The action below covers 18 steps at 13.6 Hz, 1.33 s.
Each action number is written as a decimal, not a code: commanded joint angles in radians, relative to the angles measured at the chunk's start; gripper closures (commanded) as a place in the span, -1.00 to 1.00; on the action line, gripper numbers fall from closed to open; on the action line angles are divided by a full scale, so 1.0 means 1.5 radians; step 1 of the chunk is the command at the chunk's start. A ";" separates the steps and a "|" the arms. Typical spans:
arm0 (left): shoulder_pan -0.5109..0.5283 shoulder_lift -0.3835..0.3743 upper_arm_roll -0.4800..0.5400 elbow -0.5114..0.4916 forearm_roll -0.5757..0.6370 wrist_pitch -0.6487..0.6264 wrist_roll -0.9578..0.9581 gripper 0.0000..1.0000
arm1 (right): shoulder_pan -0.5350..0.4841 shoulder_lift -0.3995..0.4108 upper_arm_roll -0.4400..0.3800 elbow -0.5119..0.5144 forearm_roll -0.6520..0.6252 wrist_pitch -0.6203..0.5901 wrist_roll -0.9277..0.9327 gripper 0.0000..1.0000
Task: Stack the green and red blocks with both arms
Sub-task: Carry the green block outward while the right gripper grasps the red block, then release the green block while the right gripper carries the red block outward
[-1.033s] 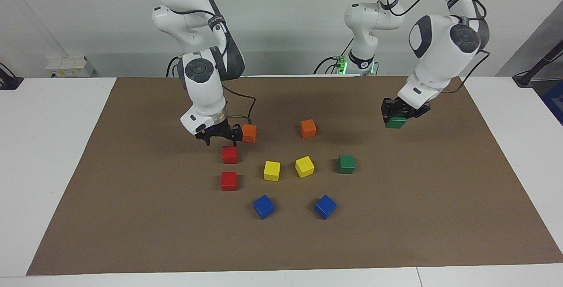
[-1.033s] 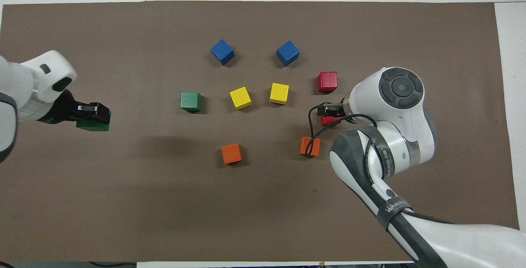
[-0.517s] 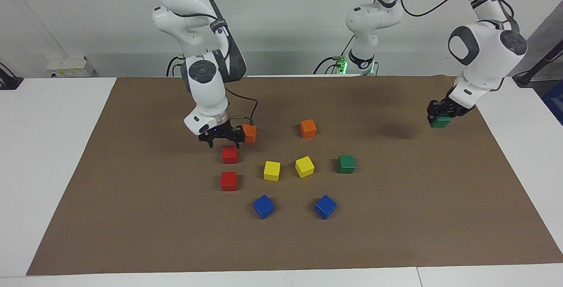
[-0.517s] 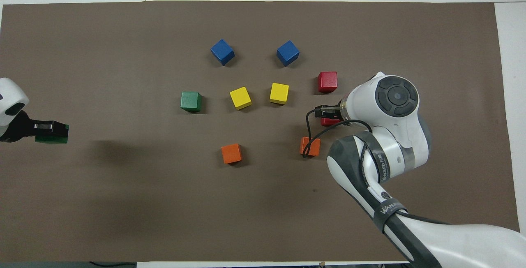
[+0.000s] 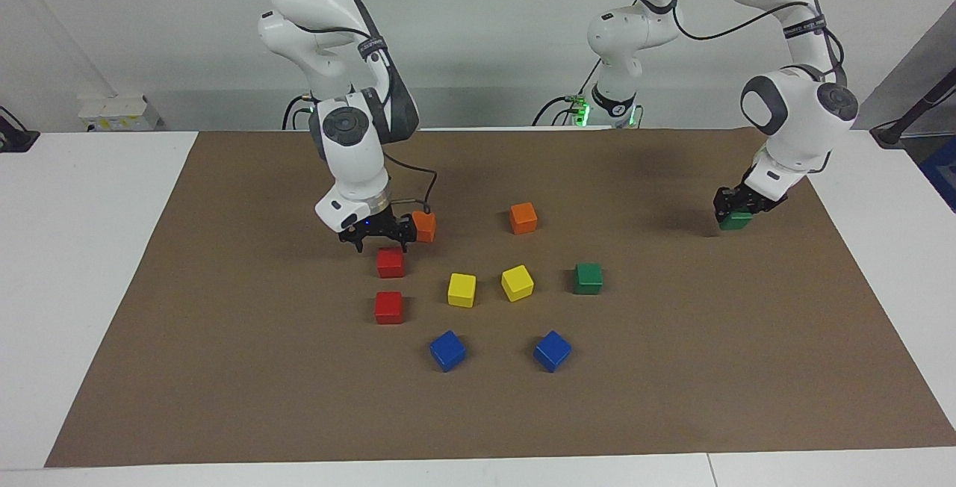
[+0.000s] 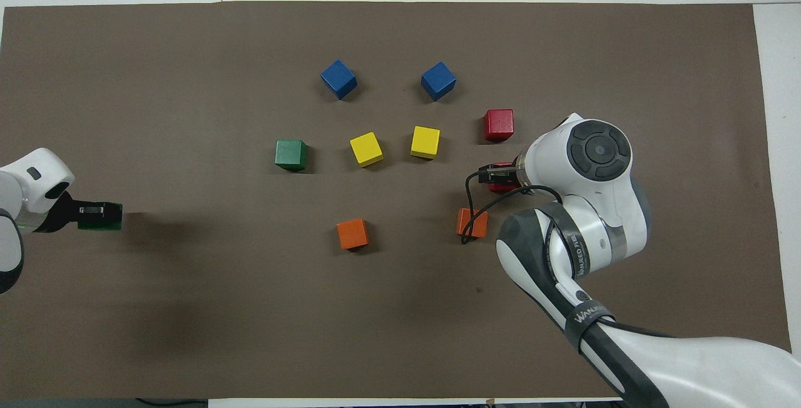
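My left gripper (image 5: 736, 207) is shut on a dark green block (image 5: 736, 220) and holds it just over the brown mat near the left arm's end; it also shows in the overhead view (image 6: 100, 217). The second green block (image 5: 588, 278) sits on the mat beside the yellow cubes. My right gripper (image 5: 379, 237) is open, just above a red block (image 5: 390, 262), which it partly covers in the overhead view (image 6: 500, 181). The second red block (image 5: 388, 307) sits a little farther from the robots.
Two orange cubes (image 5: 423, 225) (image 5: 523, 217) lie nearer to the robots, one right beside my right gripper. Two yellow cubes (image 5: 461, 289) (image 5: 517, 282) sit mid-mat and two blue cubes (image 5: 447, 350) (image 5: 552, 350) farther out. The brown mat (image 5: 224, 367) covers the table.
My left gripper carried the green block toward the left arm's end of the mat and lowered it. My right gripper shifted slightly and stayed over the red block.
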 commanded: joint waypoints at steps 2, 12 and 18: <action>0.021 0.016 -0.007 -0.020 0.011 0.032 0.001 1.00 | -0.003 0.018 0.002 -0.004 0.005 0.033 -0.017 -1.00; 0.031 0.029 -0.007 -0.056 0.011 0.100 0.020 0.45 | -0.017 0.026 0.001 0.029 0.005 -0.015 -0.059 1.00; 0.022 0.016 -0.007 0.076 0.031 -0.106 0.054 -1.00 | -0.189 0.024 0.000 0.161 0.004 -0.163 -0.328 1.00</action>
